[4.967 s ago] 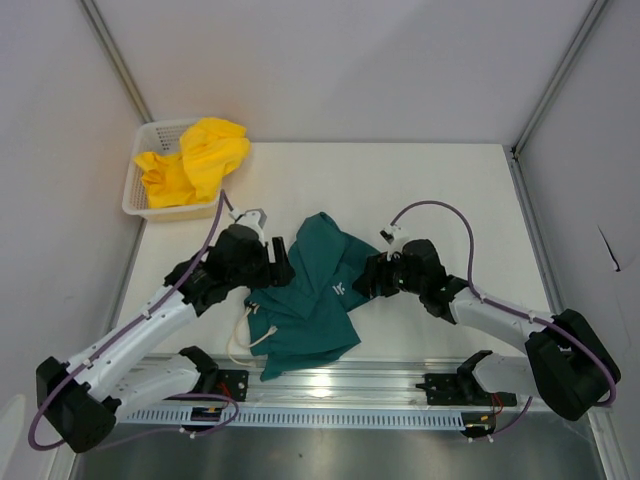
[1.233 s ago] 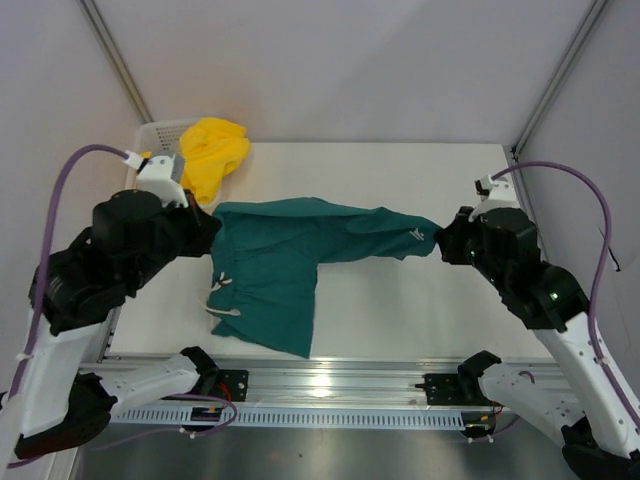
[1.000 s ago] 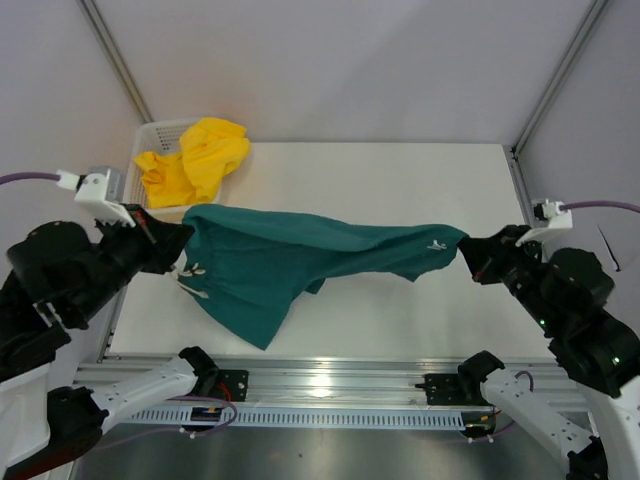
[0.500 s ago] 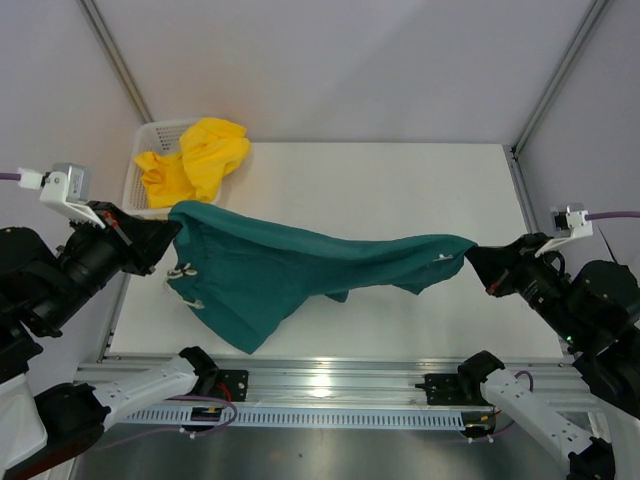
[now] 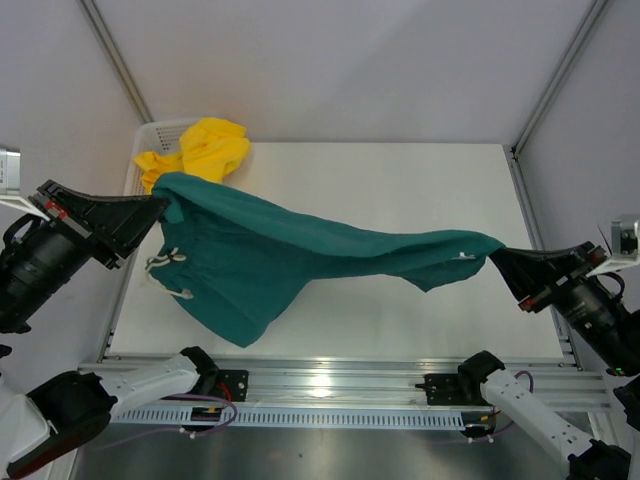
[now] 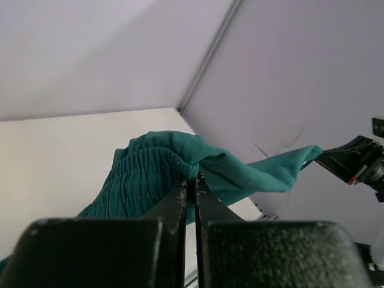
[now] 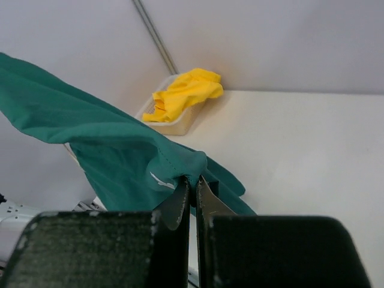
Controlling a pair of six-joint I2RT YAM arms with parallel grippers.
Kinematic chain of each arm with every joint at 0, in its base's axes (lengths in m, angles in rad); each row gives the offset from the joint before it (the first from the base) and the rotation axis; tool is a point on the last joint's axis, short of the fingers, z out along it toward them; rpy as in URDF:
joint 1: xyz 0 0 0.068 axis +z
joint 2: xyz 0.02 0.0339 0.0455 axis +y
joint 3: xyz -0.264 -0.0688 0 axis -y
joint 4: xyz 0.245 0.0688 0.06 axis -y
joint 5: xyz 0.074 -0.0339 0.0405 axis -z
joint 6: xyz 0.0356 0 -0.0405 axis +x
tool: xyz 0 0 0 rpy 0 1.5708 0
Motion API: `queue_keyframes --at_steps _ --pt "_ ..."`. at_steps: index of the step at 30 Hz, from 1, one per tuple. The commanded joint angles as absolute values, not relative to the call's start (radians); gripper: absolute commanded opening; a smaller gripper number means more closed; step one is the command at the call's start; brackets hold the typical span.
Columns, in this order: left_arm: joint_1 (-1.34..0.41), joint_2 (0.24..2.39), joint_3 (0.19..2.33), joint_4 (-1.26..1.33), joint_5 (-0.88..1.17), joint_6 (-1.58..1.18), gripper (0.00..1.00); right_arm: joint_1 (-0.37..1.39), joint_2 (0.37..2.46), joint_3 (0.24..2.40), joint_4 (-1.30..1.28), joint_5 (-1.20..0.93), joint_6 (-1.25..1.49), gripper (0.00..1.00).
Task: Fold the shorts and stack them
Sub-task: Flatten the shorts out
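Spreading the teal shorts in the air before the first fold.

I have the left claw (image 5: 160,207) and right claw (image 5: 497,257) each pinching an end of the teal shorts (image 5: 270,262), stretched above the table (image 5: 400,180); next I judge they need lowering flat. The yellow shorts (image 5: 200,152) sit in the basket (image 5: 152,132).

Quick count: two pairs of shorts, one teal (image 5: 300,250) stretched across mid-frame, one yellow (image 5: 205,155) at upper left. One white basket (image 5: 150,135), also upper left, under the yellow pair. Two arms, so two grippers: left (image 5: 160,205), right (image 5: 497,255). One table (image 5: 400,190).
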State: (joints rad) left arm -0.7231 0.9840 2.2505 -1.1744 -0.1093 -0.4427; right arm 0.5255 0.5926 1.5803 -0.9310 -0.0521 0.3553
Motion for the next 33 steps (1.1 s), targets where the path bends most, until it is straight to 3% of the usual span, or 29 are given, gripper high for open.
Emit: queue_keyframes --at_steps 1,5,11,20,23,28,33 --pt "-0.715 0.939 2.2 -0.994 0.042 -0.417 0.0 0.514 0.526 1.609 -0.85 -0.158 0.301 0.0" --pt "-0.715 0.832 2.076 -0.821 0.116 -0.403 0.0 0.502 0.443 1.605 -0.786 -0.172 0.282 0.0" --pt "-0.715 0.837 2.132 -0.785 0.133 -0.411 0.0 0.499 0.411 1.632 -0.741 -0.169 0.284 0.0" --pt "-0.716 1.116 2.28 -0.955 -0.051 -0.41 0.0 0.604 0.753 1.738 -0.963 0.121 0.353 0.0" --pt "-0.69 1.193 2.179 -0.942 -0.051 -0.425 0.0 0.637 0.83 1.662 -0.988 0.193 0.38 0.0" --pt "-0.472 1.123 1.689 -0.724 0.153 -0.479 0.0 0.623 0.851 1.441 -0.942 0.203 0.472 0.0" --pt "-0.371 1.111 1.394 -0.579 0.135 -0.492 0.0 0.447 0.853 1.186 -0.826 0.045 0.511 0.0"
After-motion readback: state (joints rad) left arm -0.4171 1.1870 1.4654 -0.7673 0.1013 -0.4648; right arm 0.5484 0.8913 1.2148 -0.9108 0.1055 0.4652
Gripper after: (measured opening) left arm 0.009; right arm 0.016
